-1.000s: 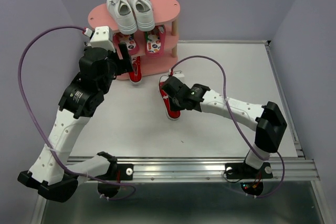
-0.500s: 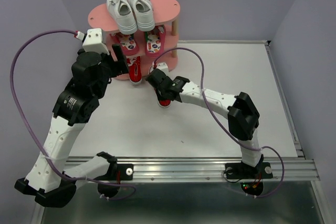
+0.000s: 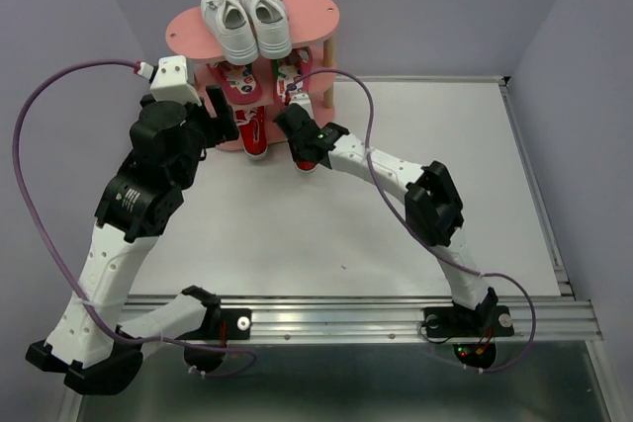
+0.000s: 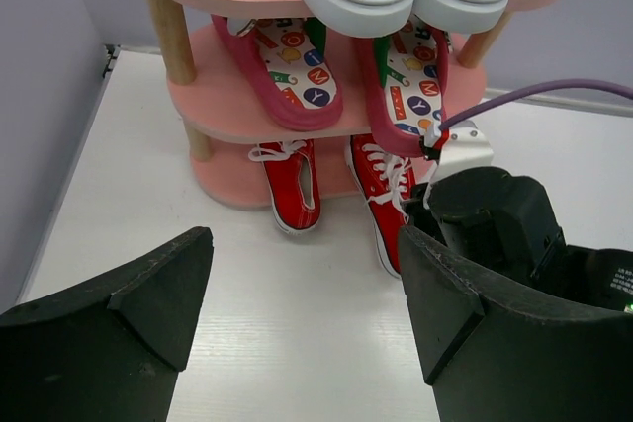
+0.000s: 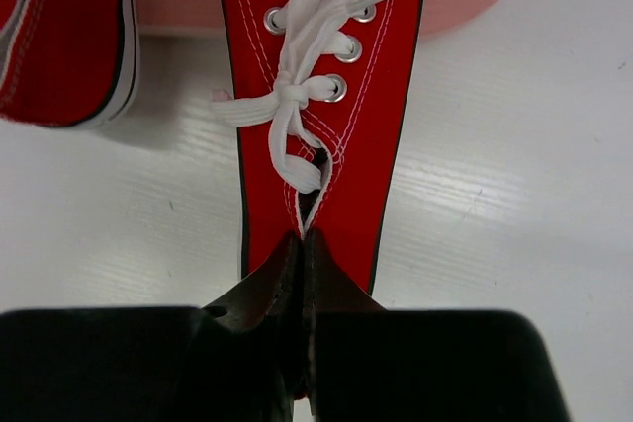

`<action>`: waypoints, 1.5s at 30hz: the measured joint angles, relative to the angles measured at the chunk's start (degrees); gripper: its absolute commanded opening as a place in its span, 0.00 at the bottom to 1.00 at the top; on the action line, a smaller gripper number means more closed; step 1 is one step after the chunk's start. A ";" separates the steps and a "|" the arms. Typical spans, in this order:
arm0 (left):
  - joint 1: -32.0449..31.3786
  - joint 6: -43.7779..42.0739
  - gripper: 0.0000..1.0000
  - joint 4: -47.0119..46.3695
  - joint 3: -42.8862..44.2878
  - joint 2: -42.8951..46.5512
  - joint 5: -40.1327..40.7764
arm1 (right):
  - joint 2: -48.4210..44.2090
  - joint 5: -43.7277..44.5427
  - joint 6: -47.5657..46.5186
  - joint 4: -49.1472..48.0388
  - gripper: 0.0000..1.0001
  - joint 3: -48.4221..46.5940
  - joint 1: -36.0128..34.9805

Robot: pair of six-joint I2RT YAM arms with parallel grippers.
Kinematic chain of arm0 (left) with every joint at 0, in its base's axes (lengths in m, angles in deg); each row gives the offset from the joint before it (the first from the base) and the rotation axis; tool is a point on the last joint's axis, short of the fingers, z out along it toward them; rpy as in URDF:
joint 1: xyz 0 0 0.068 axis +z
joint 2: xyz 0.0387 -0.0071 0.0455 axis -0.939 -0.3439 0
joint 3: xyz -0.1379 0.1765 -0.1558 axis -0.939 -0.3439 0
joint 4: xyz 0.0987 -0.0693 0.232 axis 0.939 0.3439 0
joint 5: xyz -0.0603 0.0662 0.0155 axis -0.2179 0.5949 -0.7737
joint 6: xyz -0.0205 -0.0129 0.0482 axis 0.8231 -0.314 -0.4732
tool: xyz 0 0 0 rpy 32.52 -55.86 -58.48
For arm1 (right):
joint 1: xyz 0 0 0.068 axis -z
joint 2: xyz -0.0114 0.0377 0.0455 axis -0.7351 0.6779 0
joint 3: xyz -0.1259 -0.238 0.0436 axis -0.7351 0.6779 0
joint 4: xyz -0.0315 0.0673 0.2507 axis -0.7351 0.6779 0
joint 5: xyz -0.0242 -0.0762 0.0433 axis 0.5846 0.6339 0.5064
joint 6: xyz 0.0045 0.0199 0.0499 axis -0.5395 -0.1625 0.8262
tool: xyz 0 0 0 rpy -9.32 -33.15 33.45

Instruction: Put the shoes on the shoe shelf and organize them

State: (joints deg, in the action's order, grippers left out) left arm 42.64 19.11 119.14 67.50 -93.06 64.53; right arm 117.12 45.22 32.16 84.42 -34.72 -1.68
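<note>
The right gripper (image 5: 302,244) is clamped shut on the heel collar of the red canvas sneaker (image 5: 316,145), whose toe meets the shoe shelf's (image 3: 321,15) bottom board. It is best slid straight in, parallel to its mate (image 4: 294,183), and released only once the sole is flat. The left gripper (image 4: 305,254) hangs wide open and empty. The bench (image 3: 396,234) is white, the walls pale lilac, and a metal rail (image 3: 396,315) runs along the near edge.

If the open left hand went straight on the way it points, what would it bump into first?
Likely the white shoes on the top board of the shelf, straight ahead of the left hand. Depth is unclear: tilted down, it might touch that board's edge first.
</note>
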 measured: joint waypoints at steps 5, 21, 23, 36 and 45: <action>0.00 -0.02 0.86 1.07 -0.24 0.50 0.42 | 3.58 0.09 -1.31 -1.44 0.01 -5.20 0.85; 0.37 -0.68 0.86 3.02 -0.59 2.80 2.25 | 6.84 2.75 -4.07 -10.08 0.01 -6.23 1.09; 0.37 -0.72 0.86 3.02 -0.72 2.80 2.27 | 8.70 3.32 -4.33 -10.93 0.01 -7.87 1.07; 0.37 -1.29 0.86 3.10 -1.27 2.82 2.86 | 13.66 5.97 -5.60 -13.42 0.01 -12.63 1.01; 0.37 -1.51 0.86 3.10 -1.62 2.80 2.91 | 13.66 5.44 -5.99 -14.60 0.01 -12.61 1.03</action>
State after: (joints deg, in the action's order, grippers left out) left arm 43.01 17.60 122.24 65.88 -90.26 67.43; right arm 130.78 50.67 26.17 69.82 -47.34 -0.65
